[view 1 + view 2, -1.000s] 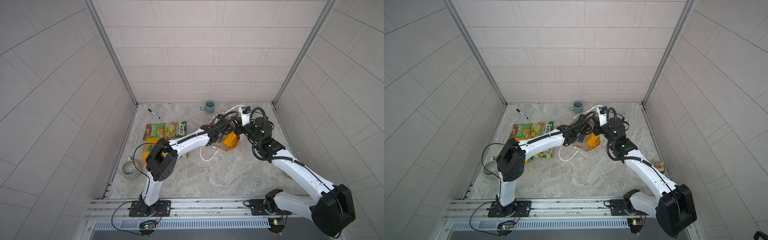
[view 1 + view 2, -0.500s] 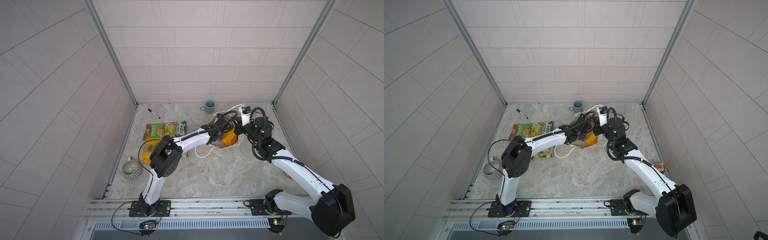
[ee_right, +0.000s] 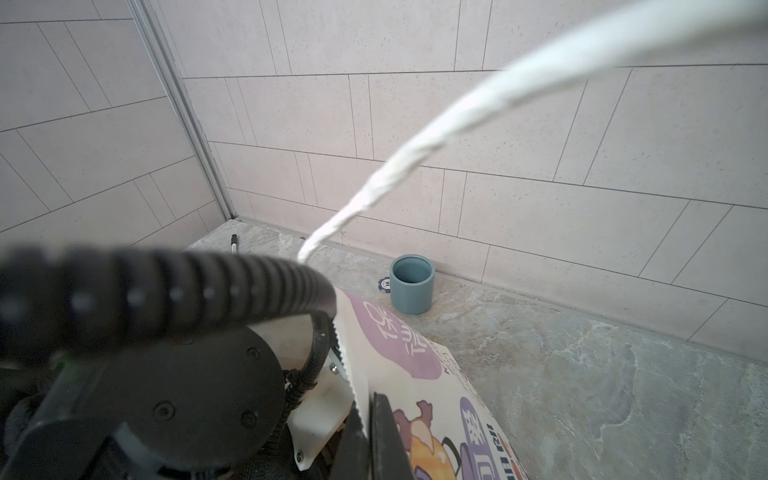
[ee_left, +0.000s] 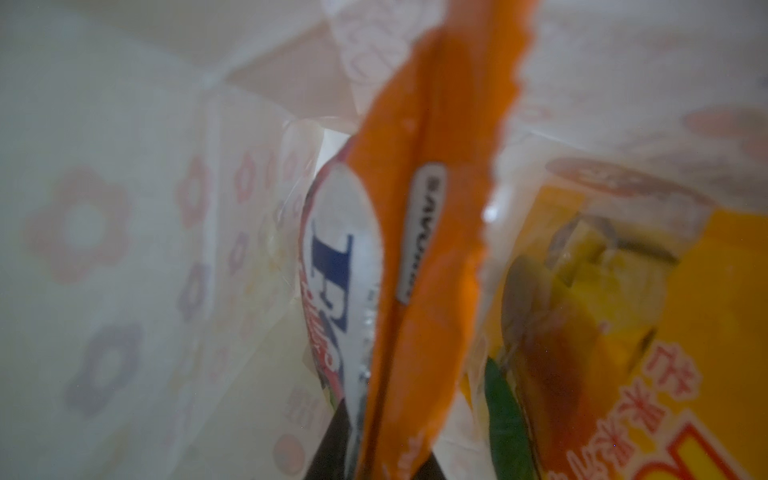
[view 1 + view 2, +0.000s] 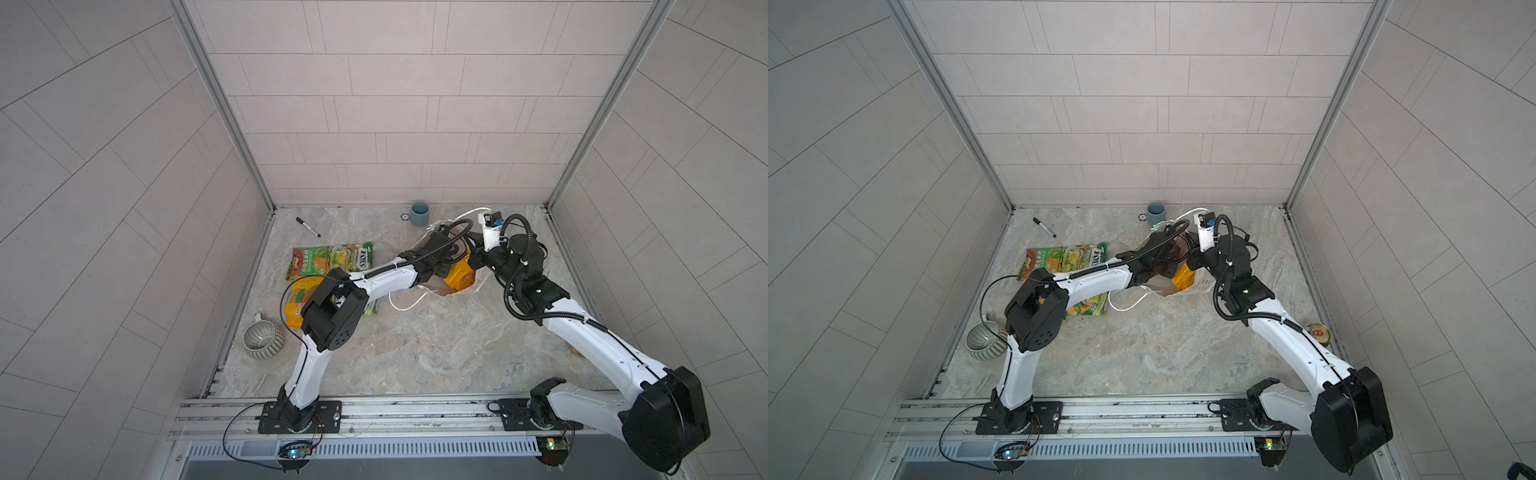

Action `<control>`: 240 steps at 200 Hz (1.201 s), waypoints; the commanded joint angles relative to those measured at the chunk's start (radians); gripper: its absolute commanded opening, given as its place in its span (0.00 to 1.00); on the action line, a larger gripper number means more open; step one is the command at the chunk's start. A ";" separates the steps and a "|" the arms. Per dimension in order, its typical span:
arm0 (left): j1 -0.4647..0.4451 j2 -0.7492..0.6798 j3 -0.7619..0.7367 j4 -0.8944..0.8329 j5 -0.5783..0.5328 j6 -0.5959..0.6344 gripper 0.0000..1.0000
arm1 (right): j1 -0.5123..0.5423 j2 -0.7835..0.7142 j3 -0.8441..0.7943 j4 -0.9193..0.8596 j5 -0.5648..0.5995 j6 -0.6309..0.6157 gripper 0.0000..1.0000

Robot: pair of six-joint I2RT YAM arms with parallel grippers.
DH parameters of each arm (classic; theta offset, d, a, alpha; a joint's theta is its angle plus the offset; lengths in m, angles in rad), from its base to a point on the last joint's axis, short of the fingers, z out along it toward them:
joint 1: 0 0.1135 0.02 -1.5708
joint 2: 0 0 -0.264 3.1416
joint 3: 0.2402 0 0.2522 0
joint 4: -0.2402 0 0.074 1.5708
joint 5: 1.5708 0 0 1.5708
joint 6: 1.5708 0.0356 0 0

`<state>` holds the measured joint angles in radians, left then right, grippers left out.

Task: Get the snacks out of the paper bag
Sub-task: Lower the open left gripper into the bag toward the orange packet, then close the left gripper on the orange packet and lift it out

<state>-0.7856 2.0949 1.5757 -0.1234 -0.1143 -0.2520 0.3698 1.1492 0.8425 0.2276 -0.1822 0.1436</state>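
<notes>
One paper bag (image 5: 1202,286) with two cord handles (image 5: 405,306). Four snack packets (image 5: 309,262) seem to lie on the table (image 5: 415,353), though an arm covers some. The left wrist view shows two more inside the bag: one orange packet with a white and blue label (image 4: 345,270), one yellow packet (image 4: 685,332). One marker pen (image 5: 308,227), one blue cup (image 5: 419,214), one ribbed mug (image 5: 263,340), one small round disc (image 5: 405,216), one tin (image 5: 1319,332).

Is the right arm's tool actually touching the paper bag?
Touching. The right wrist view shows the right tool clamped on the serrated top edge of the paper bag.
</notes>
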 commanded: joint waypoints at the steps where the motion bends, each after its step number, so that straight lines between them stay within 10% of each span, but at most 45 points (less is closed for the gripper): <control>1: 0.008 0.001 -0.024 0.040 0.029 0.019 0.12 | 0.003 -0.014 -0.010 0.059 -0.025 0.013 0.00; 34: 0.008 -0.032 -0.035 0.033 0.012 0.029 0.00 | 0.001 -0.006 -0.008 0.062 -0.029 0.017 0.00; 240: 0.006 -0.329 -0.178 0.019 0.063 0.028 0.00 | -0.008 -0.011 -0.013 0.055 -0.006 0.026 0.00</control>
<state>-0.7845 1.8408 1.4181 -0.1322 -0.0731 -0.2104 0.3656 1.1503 0.8425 0.2401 -0.1825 0.1593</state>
